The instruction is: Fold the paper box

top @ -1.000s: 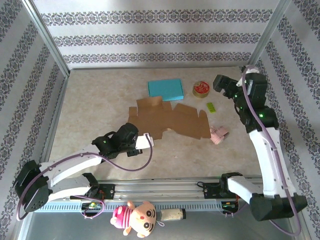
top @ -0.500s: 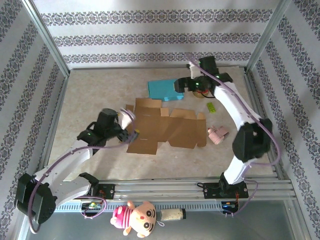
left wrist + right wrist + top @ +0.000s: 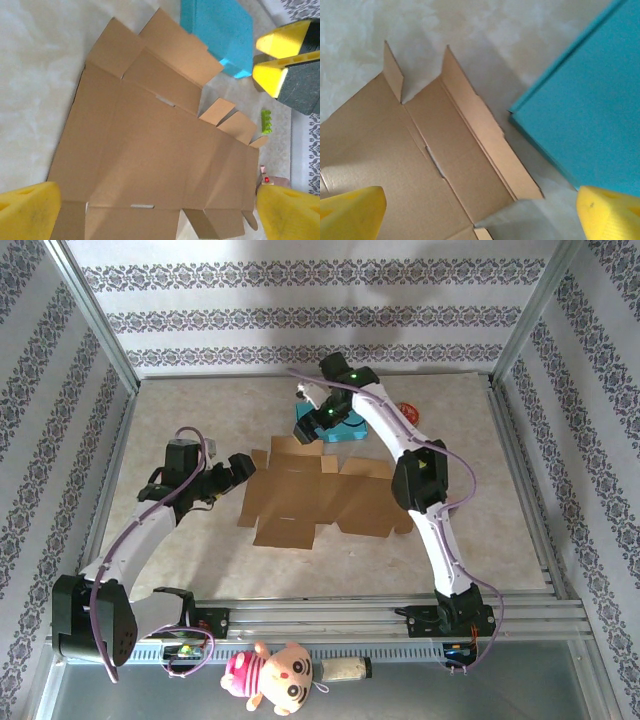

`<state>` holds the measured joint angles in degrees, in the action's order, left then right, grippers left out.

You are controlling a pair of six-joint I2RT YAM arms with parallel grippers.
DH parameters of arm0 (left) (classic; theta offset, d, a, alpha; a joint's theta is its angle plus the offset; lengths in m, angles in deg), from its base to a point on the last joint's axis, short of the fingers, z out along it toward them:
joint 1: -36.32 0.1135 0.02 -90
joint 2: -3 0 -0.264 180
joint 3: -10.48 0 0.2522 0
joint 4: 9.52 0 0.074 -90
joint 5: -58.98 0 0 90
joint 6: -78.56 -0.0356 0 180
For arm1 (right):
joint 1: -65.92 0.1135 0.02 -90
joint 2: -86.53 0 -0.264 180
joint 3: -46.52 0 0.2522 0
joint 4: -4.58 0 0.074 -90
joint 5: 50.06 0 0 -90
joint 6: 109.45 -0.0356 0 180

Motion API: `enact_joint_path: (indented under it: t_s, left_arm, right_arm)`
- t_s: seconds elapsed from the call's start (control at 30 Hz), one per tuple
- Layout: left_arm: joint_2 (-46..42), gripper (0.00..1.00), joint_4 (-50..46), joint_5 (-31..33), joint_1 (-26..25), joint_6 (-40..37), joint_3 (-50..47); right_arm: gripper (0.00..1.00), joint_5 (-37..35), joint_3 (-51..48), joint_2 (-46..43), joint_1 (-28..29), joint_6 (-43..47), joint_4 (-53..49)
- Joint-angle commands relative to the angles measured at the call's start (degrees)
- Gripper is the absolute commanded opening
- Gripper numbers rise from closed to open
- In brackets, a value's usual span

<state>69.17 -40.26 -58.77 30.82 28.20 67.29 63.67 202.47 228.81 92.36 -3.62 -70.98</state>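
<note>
Striped wallpaper on three sides, pale marbled bench [image 3: 200,420] below.

- Left hand [image 3: 235,468]: sits at 9 o'clock of the paper box [image 3: 320,500], just off its left edge and apart from it. Fingers spread wide, nothing between them. A second ago it was pinched nearly shut over the sheet's near edge, at about 6 o'clock. It has since let go and pulled back to the left. Its wrist view looks across the whole sheet between its own yellow fingertips [image 3: 25,212].
- Paper box: an unfolded brown cardboard blank at the bench centre. It lies flat except for the far flaps, which lift a little at their creases. It has slid slightly toward the left arm over the last second. No wall is standing and no tab is tucked.
- Right hand [image 3: 318,420]: a second ago it was out near 2 o'clock at the bench's far right. It has swung in and hangs at 12 o'clock of the sheet, over the far flap. Also wide and empty. Its wrist view shows that flap [image 3: 470,150] directly below.
- Teal box [image 3: 345,430]: at 12 to 1 o'clock, just beside the flap's outer edge.

Reading: the release leaves the sheet free, so nothing has been folded yet. Both hands are now set on adjacent sides of the blank, which looks like a setup for a first fold of the far flap. The teal box crowds that edge and could snag a finger.
</note>
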Motion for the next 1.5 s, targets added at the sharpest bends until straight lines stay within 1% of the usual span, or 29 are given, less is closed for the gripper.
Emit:
enact_joint_path:
  t_s: [0.0, 0.13, 0.27, 0.47, 0.53, 0.6, 0.67, 0.77, 0.9, 0.93, 0.97, 1.07, 1.2, 1.27, 1.33, 1.43, 1.47]
  left_arm:
    - [-1.28, 1.0, -10.58, 1.8, 0.73, -2.83, 3.42]
    - [-3.11, 1.0, -16.43, 6.55, 0.75, -7.05, 4.41]
    - [-4.75, 1.0, -17.29, 8.07, 0.76, -6.73, 3.27]
    - [-7.46, 1.0, -15.51, 9.36, 0.82, -4.17, -0.27]
    - [-8.28, 1.0, -14.56, 10.18, 0.75, -3.46, -1.29]
    - [-9.05, 1.0, -14.2, 10.99, 0.75, -2.44, -1.91]
    - [-9.48, 1.0, -14.6, 11.76, 0.75, -1.83, -1.91]
    - [-10.56, 1.0, -15.36, 13.27, 0.75, -0.51, -2.39]
    - [-10.37, 1.0, -18.03, 17.06, 0.79, 2.32, -1.59]
    - [-10.05, 1.0, -18.3, 17.68, 0.75, 2.69, -1.07]
    - [-9.45, 1.0, -18.7, 18.05, 0.78, 3.02, -0.32]
    - [-6.32, 1.0, -19.47, 16.48, 1.31, 3.36, 2.67]
    - [-1.33, 1.0, -19.7, 10.47, 4.9, 3.61, 6.93]
    - [0.35, 1.0, -17.84, 8.58, 5.89, 3.5, 8.37]
    - [1.89, 1.0, -15.2, 8.08, 7.06, 2.72, 9.39]
    - [5.58, 1.0, -10.63, 5.07, 11.19, 0.61, 10.21]
    - [7.27, 1.0, -9.04, 2.27, 13.02, -0.03, 10.31]
  right_arm:
    - [0.98, -2.51, 4.75, 2.78, 1.4, 4.83, -5.54]
    - [0.98, -4.64, 4.81, 5.11, 2.3, 6.26, -5.09]
    - [0.96, -4.07, 4.8, 6.67, 3.33, 6.92, -4.71]
    - [0.89, -7.11, 1.56, 6.99, 4.75, 8.36, -3.64]
    - [0.83, -7.78, 0.75, 6.76, 5.02, 8.77, -2.88]
    - [0.73, -8.57, 0.8, 6.55, 5.07, 8.52, -2.6]
    - [0.66, -9.2, -0.05, 5.69, 5.03, 8.7, -1.94]
    - [0.47, -9.21, -2.92, 3.91, 4.96, 10.18, -0.13]
    - [0.1, -8.62, -5.26, 1.11, 4.94, 10.49, 1.94]
    - [0.04, -8.58, -6.03, 0.02, 4.94, 10.44, 2.75]
    - [0.01, -8.59, -7.25, -1.58, 4.94, 10.44, 4.01]
    - [0.0, -9.69, -13.97, -8.04, 4.62, 8.57, 10.75]
    - [0.0, -10.19, -28.4, -18.65, 4.31, 2.16, 24.45]
    - [0.02, -10.25, -35.53, -22.71, 4.24, -1.62, 30.73]
    - [0.02, -10.87, -40.9, -25.66, 4.26, -4.61, 35.65]
    - [0.04, -10.14, -47.47, -28.96, 4.0, -7.98, 40.73]
    - [0.04, -9.57, -48.69, -29.52, 3.81, -8.56, 41.49]
